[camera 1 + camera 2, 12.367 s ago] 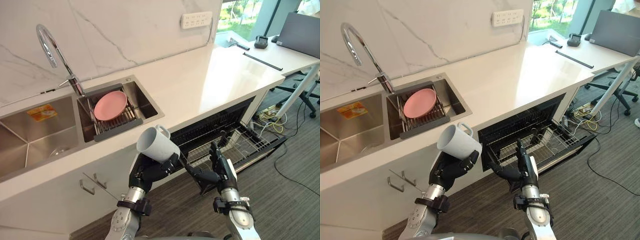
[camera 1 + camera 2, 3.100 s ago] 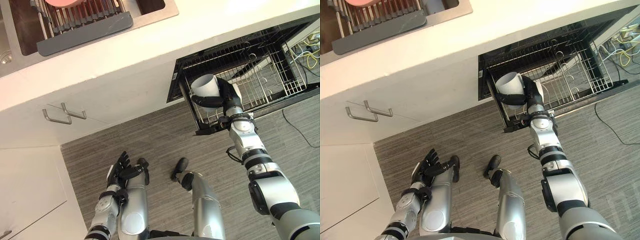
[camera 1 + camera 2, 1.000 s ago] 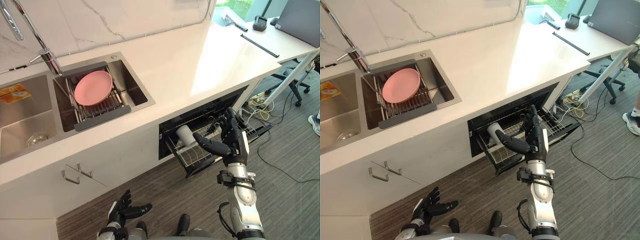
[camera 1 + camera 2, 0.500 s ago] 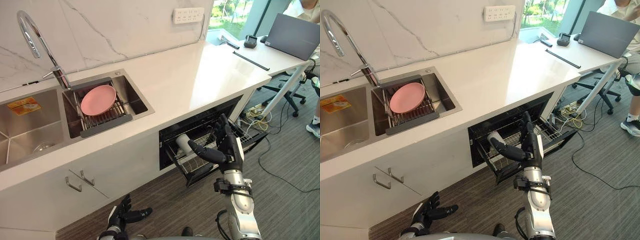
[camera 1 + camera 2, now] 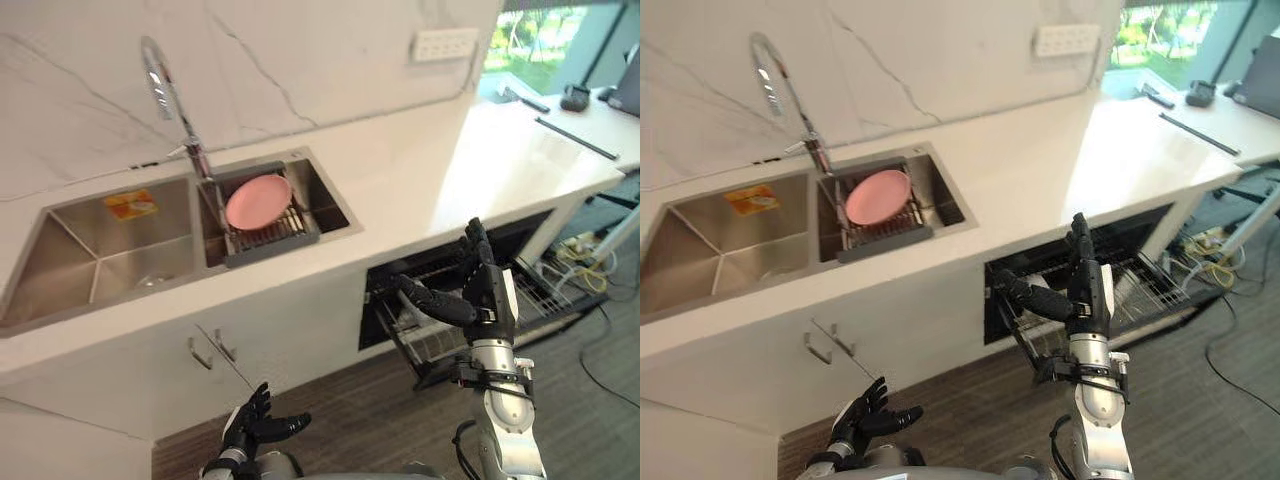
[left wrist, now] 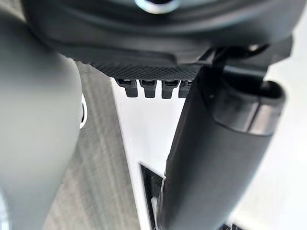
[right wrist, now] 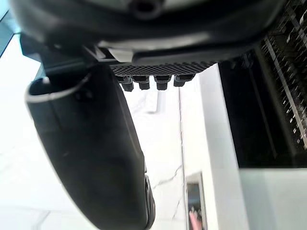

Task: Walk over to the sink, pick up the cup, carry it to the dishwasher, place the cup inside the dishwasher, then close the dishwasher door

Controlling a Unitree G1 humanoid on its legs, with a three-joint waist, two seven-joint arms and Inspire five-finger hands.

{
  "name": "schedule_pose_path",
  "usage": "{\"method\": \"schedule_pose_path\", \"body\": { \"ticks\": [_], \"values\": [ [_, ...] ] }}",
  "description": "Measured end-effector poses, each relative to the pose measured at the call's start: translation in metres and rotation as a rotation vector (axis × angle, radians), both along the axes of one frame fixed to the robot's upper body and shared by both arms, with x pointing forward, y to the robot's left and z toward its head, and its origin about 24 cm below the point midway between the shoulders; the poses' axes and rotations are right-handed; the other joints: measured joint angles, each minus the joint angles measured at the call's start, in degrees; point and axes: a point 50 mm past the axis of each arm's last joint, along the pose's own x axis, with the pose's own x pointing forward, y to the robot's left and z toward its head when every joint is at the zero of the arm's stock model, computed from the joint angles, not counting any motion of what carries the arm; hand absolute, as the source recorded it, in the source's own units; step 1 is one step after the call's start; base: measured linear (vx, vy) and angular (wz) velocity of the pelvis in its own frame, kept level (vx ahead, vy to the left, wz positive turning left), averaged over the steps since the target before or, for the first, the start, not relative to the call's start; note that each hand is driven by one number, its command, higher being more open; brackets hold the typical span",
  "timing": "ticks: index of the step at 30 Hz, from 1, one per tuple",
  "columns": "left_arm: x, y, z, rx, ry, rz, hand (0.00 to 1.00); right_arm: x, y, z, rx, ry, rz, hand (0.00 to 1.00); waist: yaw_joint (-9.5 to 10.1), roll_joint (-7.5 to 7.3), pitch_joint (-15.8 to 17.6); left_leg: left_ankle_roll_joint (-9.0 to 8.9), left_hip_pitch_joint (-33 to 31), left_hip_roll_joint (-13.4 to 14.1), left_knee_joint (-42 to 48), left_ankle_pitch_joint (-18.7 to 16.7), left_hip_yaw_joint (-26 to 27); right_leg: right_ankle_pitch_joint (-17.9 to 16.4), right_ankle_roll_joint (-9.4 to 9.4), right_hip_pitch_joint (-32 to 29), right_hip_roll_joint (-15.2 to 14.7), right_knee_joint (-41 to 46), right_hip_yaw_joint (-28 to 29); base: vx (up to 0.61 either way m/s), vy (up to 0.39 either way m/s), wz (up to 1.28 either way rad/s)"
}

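Kitchen with a white marble wall behind a long white surface (image 5: 430, 170) and a grey wood-grain floor (image 5: 370, 420) in front of it. The right hand (image 5: 487, 300) is raised before the open dishwasher (image 5: 452, 262). Its fingers are straight and point up, its thumb sticks out sideways toward the dishwasher's left end, and it holds nothing. The left hand (image 5: 255, 425) hangs low over the floor near the white cabinets, with its fingers spread and empty.

The dishwasher sits under the right part of the surface, with its wire rack (image 5: 545, 300) pulled out over the floor. A pale shape at the rack's left end, just below the right thumb, looks like the cup (image 5: 406, 322). It is largely hidden, so which way it points cannot be told.

A steel double sink (image 5: 100, 260) is set into the left part of the surface. A tall curved faucet (image 5: 165, 85) stands at its back edge, between the two basins. In the right basin a pink plate (image 5: 257, 200) lies on a drying rack (image 5: 272, 236). A white outlet strip (image 5: 445, 43) is fixed to the wall above the right part of the surface. Two metal handles (image 5: 215, 350) show on the cabinet below the sink.
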Motion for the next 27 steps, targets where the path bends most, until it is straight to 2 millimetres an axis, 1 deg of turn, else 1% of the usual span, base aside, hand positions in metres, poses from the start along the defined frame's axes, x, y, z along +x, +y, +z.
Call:
{"method": "schedule_pose_path", "body": {
  "ticks": [1, 2, 3, 4, 5, 6, 7, 8, 9, 10, 11, 12, 13, 14, 15, 16, 17, 18, 19, 20, 22, 23, 27],
  "values": [
    [0.000, 0.001, 0.000, 0.001, -0.001, -0.001, 1.00, 0.000, 0.001, 0.001, 0.002, -0.002, 0.005, 1.00, 0.04, 0.13, -0.16, 0.61, -0.08, -0.93, 0.42, -0.77, -0.09, -0.39, -0.07, -0.27, -0.85, 1.44, 1.12, 0.22, 0.269, 0.41],
    [0.001, 0.003, 0.001, 0.003, -0.003, 0.007, 1.00, 0.000, 0.002, 0.000, 0.001, 0.005, 0.013, 1.00, 0.22, -0.49, -0.15, 2.03, -0.09, -2.76, 1.27, -2.57, -0.49, -2.15, -0.24, -0.73, -2.30, 5.73, 3.09, 0.25, 0.210, 0.38],
    [0.004, 0.003, 0.002, 0.002, -0.010, 0.018, 1.00, 0.001, 0.003, -0.001, 0.003, 0.015, 0.016, 1.00, 0.93, -0.92, -0.11, 2.83, 0.39, -4.13, 1.74, -4.03, -0.65, -2.17, -0.91, -1.38, -3.86, 9.02, 3.77, 0.25, 0.189, 0.33],
    [0.004, 0.005, 0.002, 0.009, -0.010, 0.017, 1.00, 0.001, 0.004, -0.002, 0.005, 0.018, 0.019, 1.00, 1.27, -1.36, -0.02, 2.83, 0.91, -4.90, 1.52, -3.98, -0.69, -1.81, -1.54, -1.94, -4.68, 10.65, 4.48, 0.28, 0.198, 0.17],
    [0.005, 0.005, 0.002, 0.007, -0.009, 0.016, 1.00, 0.001, 0.006, -0.003, 0.009, 0.023, 0.027, 1.00, 1.68, -1.57, -0.18, 3.27, 2.57, -6.49, -0.17, -4.10, -0.87, -0.62, -3.49, -3.35, -6.17, 14.41, 6.58, 0.24, 0.155, 0.16],
    [0.003, 0.004, 0.002, 0.005, -0.005, 0.012, 1.00, 0.002, 0.010, -0.006, 0.011, 0.033, 0.037, 1.00, 1.60, -1.65, -0.38, 3.82, 5.33, -7.97, -3.23, -3.41, -1.67, 0.97, -4.28, -4.99, -6.39, 18.17, 10.06, 0.32, 0.136, 0.22],
    [0.002, 0.004, 0.002, 0.006, -0.001, 0.007, 1.00, 0.001, 0.011, -0.008, 0.011, 0.040, 0.038, 1.00, 1.29, -1.42, -0.59, 3.85, 6.57, -8.29, -4.81, -3.10, -2.41, -0.12, -3.10, -5.24, -5.46, 19.49, 10.97, 0.31, 0.042, 0.45],
    [-0.001, 0.004, 0.002, 0.012, 0.009, -0.006, 1.00, 0.001, 0.010, -0.010, 0.000, 0.050, 0.025, 1.00, 0.87, -1.30, -0.68, 3.67, 8.83, -8.40, -7.88, -2.29, -4.30, -2.72, -3.02, -5.45, -2.21, 19.66, 11.23, 0.35, 0.020, 0.66],
    [-0.001, 0.004, 0.001, 0.015, 0.014, -0.017, 1.00, 0.000, 0.008, -0.010, -0.008, 0.047, -0.001, 1.00, 0.78, -1.14, -0.77, 3.20, 10.87, -8.22, -11.38, -0.98, -6.25, -5.15, -3.84, -6.86, 1.86, 18.14, 11.56, 0.28, -0.006, 0.75],
    [-0.001, 0.003, 0.001, 0.017, 0.017, -0.027, 1.00, 0.000, 0.007, -0.009, -0.018, 0.039, -0.015, 1.00, 0.59, -1.10, -0.75, 3.02, 11.83, -7.82, -13.04, -0.20, -7.15, -6.01, -4.53, -7.92, 4.14, 16.89, 11.59, 0.28, -0.036, 0.88],
    [-0.001, 0.002, 0.000, 0.017, 0.026, -0.038, 1.00, 0.000, 0.004, -0.009, -0.033, 0.024, -0.036, 1.00, -0.02, -0.78, -0.58, 2.27, 13.61, -6.59, -15.33, 0.82, -9.28, -6.59, -5.71, -9.76, 8.36, 13.29, 11.90, 0.30, -0.080, 0.97],
    [-0.002, 0.003, 0.000, 0.020, 0.034, -0.040, 1.00, -0.001, 0.003, -0.010, -0.041, 0.023, -0.049, 1.00, -0.28, -0.85, -0.44, 1.05, 14.92, -5.41, -16.06, 1.65, -10.93, -6.33, -6.26, -11.82, 11.66, 9.62, 13.12, 0.30, -0.098, 0.93],
    [-0.003, 0.005, 0.000, 0.024, 0.035, -0.039, 1.00, -0.001, 0.003, -0.010, -0.040, 0.023, -0.051, 1.00, -0.26, -1.04, -0.42, 0.45, 15.58, -5.13, -16.09, 2.01, -11.38, -5.17, -6.51, -12.46, 12.80, 6.74, 13.73, 0.31, -0.128, 0.85],
    [-0.007, 0.011, -0.002, 0.021, 0.067, 0.007, 1.00, -0.001, 0.003, -0.007, -0.041, 0.008, -0.049, 1.00, -0.37, -2.07, -1.05, -0.18, 16.72, -5.63, -16.10, 2.06, -12.66, 4.99, -8.61, -12.35, 13.81, -1.79, 14.56, 0.34, -0.144, 0.87],
    [-0.014, 0.012, -0.006, 0.027, 0.107, 0.045, 1.00, -0.002, -0.003, -0.003, -0.065, -0.015, -0.055, 1.00, -0.63, -0.64, -1.33, -0.81, 17.58, -5.05, -15.92, 1.76, -13.64, 8.58, -9.39, -11.13, 14.26, -3.29, 14.01, 0.41, -0.129, 0.68],
    [-0.018, 0.013, -0.006, 0.039, 0.111, 0.026, 1.00, 0.001, -0.004, 0.001, -0.081, -0.026, -0.048, 1.00, 0.23, 0.47, -1.70, -1.34, 16.72, -4.27, -14.05, 2.04, -12.86, 9.04, -9.60, -9.62, 14.83, -5.85, 14.30, 0.33, -0.100, 0.28],
    [-0.023, 0.012, -0.007, 0.040, 0.117, 0.018, 1.00, 0.005, -0.003, 0.003, -0.092, -0.037, -0.036, 1.00, 0.85, 0.82, -1.63, -2.34, 15.57, -3.55, -12.47, 2.02, -12.49, 9.96, -9.73, -8.02, 15.21, -8.57, 14.43, 0.22, -0.071, -0.12],
    [-0.025, 0.013, -0.007, 0.040, 0.118, 0.016, 1.00, 0.005, -0.003, 0.003, -0.097, -0.038, -0.035, 1.00, 0.91, 0.82, -1.63, -2.89, 15.75, -3.49, -13.53, 1.81, -12.38, 10.46, -9.80, -7.11, 15.38, -10.15, 14.30, 0.19, -0.117, 0.03],
    [-0.030, 0.016, -0.007, 0.048, 0.118, 0.015, 1.00, 0.005, -0.004, 0.003, -0.109, -0.034, -0.039, 1.00, 0.80, 0.85, -1.61, -4.67, 16.21, -2.96, -19.42, 4.33, -12.33, 11.58, -9.83, -5.06, 16.37, -13.84, 13.42, 0.14, -0.089, 0.12],
    [-0.031, 0.016, -0.006, 0.050, 0.114, 0.017, 1.00, 0.005, -0.004, 0.003, -0.116, -0.031, -0.040, 1.00, 0.76, 0.96, -1.60, -4.81, 16.02, -2.41, -21.06, 6.60, -12.31, 11.91, -9.88, -4.69, 17.06, -14.77, 13.29, 0.13, -0.061, 0.08],
    [-0.033, 0.019, -0.006, 0.061, 0.109, 0.022, 1.00, 0.005, -0.002, 0.000, -0.124, -0.014, -0.035, 1.00, 0.85, 0.68, -1.53, -4.63, 16.76, -1.71, -22.52, 6.60, -11.60, 13.03, -9.67, -3.35, 18.07, -17.40, 13.61, 0.05, 0.004, -0.10],
    [-0.033, 0.022, -0.005, 0.075, 0.107, 0.003, 1.00, 0.005, 0.000, 0.000, -0.147, -0.011, -0.025, 1.00, 0.86, 0.13, -1.36, -4.63, 16.65, -1.81, -22.65, 6.61, -11.19, 14.21, -9.47, -2.73, 18.24, -19.45, 13.94, 0.01, 0.021, -0.14],
    [-0.034, 0.025, -0.005, 0.104, 0.116, -0.046, 1.00, 0.007, 0.007, -0.004, -0.169, 0.023, 0.015, 1.00, 0.69, -0.22, -1.28, -4.59, 16.64, -2.60, -22.98, 6.63, -10.36, 17.93, -8.93, -0.33, 18.32, -25.94, 14.69, -0.03, 0.035, -0.10]
  ]
}}
